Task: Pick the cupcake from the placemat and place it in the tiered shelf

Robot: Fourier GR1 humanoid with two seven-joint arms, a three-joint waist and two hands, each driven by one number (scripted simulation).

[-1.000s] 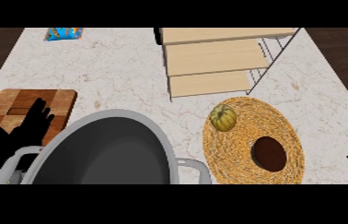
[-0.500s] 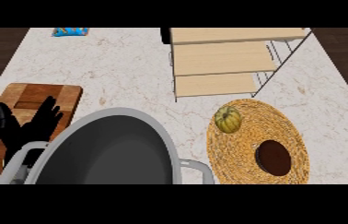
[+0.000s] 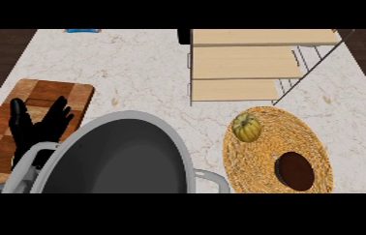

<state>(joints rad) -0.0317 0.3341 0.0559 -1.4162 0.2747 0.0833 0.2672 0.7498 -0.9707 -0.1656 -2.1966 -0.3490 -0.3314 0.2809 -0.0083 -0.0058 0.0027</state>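
Observation:
A round woven placemat (image 3: 276,137) lies at the lower right of the counter. On its near part sits a dark brown round cupcake (image 3: 295,170). A small yellow-green squash (image 3: 247,127) rests on the mat's far left edge. Behind the mat stands the tiered shelf (image 3: 243,65) with pale wooden boards and thin wire legs. My left hand (image 3: 39,125) shows at the left, fingers straight and up, resting over a wooden cutting board (image 3: 50,95). My right hand is not visible in the head view.
A large grey pot (image 3: 118,159) with a side handle fills the lower middle and hides part of my left forearm. A small blue object (image 3: 83,31) lies at the counter's far edge. Bare marble (image 3: 143,69) spreads between board and shelf.
The whole view has shifted slightly: shelf, placemat and pot sit further right in the picture. My left hand stays open over the board.

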